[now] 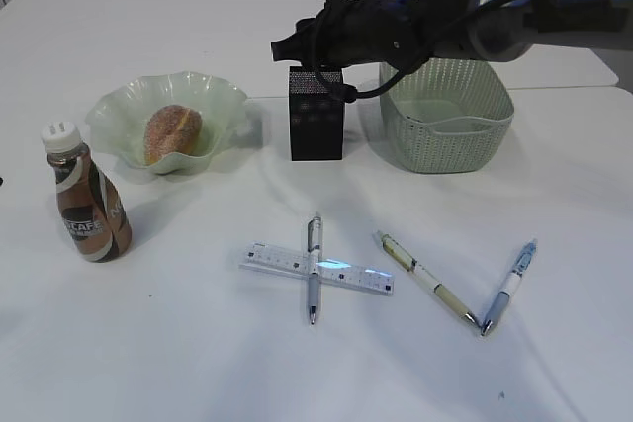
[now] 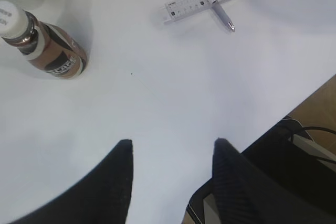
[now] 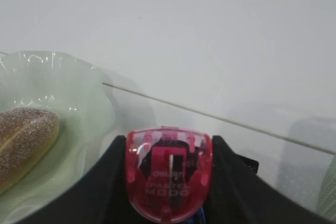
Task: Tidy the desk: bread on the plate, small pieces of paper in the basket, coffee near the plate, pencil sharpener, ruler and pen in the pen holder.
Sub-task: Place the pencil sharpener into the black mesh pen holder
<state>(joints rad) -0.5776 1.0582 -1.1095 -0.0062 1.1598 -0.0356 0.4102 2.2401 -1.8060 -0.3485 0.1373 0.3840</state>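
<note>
Done: golden-brown sugar-dusted bread [image 1: 173, 133] lies in the pale green wavy glass plate [image 1: 223, 101], far left; the brown-and-white coffee bottle [image 1: 87, 207] stands just beside it
In hand: the right gripper [image 3: 169, 182] is clamped on a red translucent pencil sharpener [image 3: 169, 174], above the black mesh pen holder [image 1: 316, 116]
Left: clear plastic ruler [image 1: 316, 269] under a grey pen [image 1: 314, 269], two more pens [image 1: 427, 279] near right
Basket: sage-green woven-look tub [image 1: 450, 130], far right; no paper scraps visible
Left gripper [image 2: 173, 148]: fingers apart, empty, near edge
Surface: plain white desk [image 1: 178, 343]; room unseen
</note>
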